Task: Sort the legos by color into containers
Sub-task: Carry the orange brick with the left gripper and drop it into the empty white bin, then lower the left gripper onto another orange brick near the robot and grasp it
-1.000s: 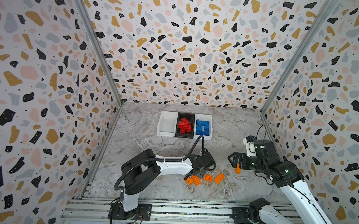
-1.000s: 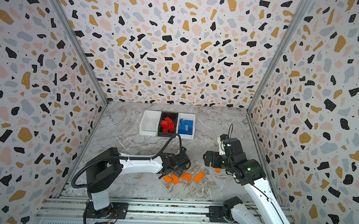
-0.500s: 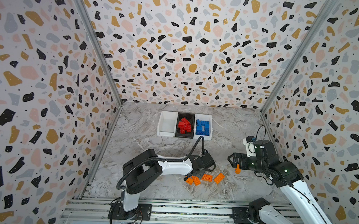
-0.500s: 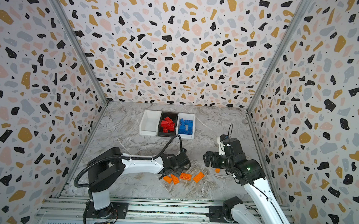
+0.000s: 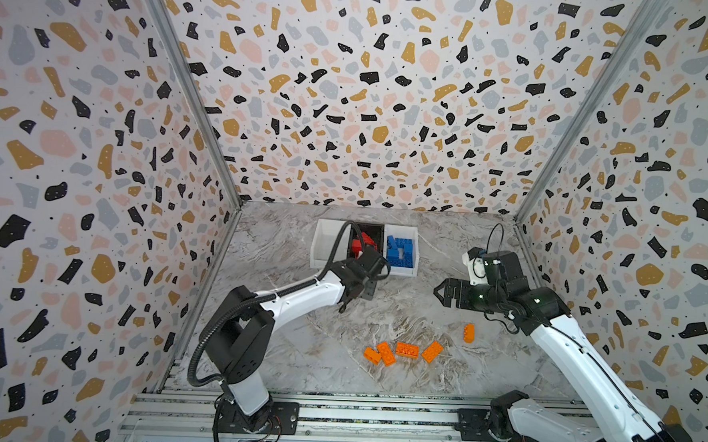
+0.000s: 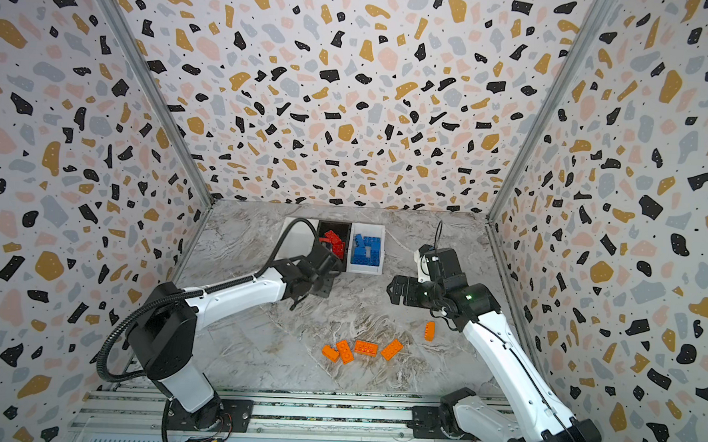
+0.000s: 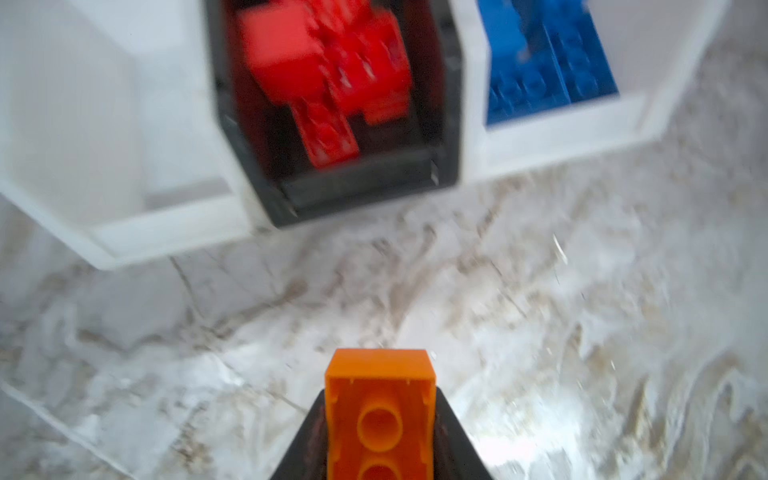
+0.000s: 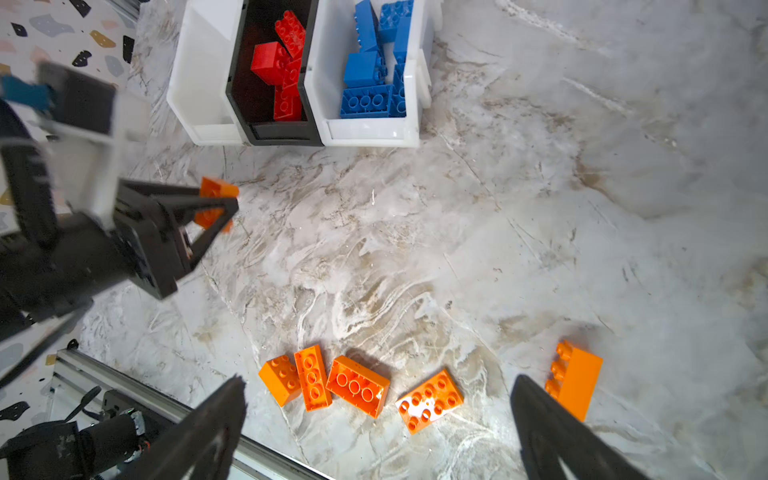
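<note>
Left wrist view: left gripper (image 7: pixel 380 415) fingers (image 7: pixel 303 444) clamped on one orange lego (image 7: pixel 380 374), over marble desk (image 7: pixel 540 291) near the containers (image 7: pixel 166 232); right gripper (image 8: pixel 377 379) fingers (image 8: pixel 216 415) spread, empty, near five loose orange legos (image 8: pixel 357 386); terrazzo walls (image 5: pixel 372 85).

Arms: left arm (image 5: pixel 298 298) and right arm (image 5: pixel 578 358), white shells, black joints.
Cable: black ribbed hose (image 5: pixel 200 347) looping off the left arm; thin black wire (image 5: pixel 496 225) above the right wrist.
Hands: left hand (image 8: pixel 216 199), right hand (image 5: pixel 440 294), black triangular fingers.
Lights: green dots (image 5: pixel 538 300) on right arm.
</note>
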`<move>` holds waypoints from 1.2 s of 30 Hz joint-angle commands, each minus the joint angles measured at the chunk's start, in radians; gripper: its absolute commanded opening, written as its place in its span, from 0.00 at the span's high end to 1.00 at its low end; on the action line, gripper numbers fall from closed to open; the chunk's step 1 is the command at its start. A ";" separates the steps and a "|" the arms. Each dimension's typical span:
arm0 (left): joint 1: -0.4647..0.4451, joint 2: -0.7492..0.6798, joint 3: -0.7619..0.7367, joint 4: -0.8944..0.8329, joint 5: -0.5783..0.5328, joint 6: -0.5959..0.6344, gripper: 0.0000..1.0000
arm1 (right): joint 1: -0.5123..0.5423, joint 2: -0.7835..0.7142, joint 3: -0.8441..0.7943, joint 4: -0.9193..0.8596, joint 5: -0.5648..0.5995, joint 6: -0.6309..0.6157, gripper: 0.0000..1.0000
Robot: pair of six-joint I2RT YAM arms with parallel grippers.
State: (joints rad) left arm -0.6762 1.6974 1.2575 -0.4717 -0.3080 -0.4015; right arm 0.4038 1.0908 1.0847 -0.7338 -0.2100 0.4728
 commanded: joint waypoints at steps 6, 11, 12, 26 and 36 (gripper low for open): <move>0.225 0.254 0.362 -0.096 -0.008 0.122 0.75 | -0.001 0.073 0.115 0.063 0.012 0.017 0.00; 0.292 0.442 0.599 -0.162 0.011 0.139 0.73 | 0.000 0.071 0.123 0.060 0.061 0.045 0.00; 0.303 0.476 0.644 -0.177 0.019 0.140 0.73 | 0.000 0.066 0.122 0.062 0.069 0.055 0.00; 0.326 0.449 0.675 -0.178 0.136 0.087 0.21 | -0.001 0.049 0.127 0.010 0.081 0.085 0.00; 0.096 -0.063 0.016 -0.088 0.065 -0.007 0.21 | 0.001 -0.050 0.069 -0.079 0.015 0.020 0.00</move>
State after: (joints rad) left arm -0.4942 1.7332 1.4033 -0.5812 -0.2192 -0.3435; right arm 0.4038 1.0996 1.1664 -0.7559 -0.1616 0.5255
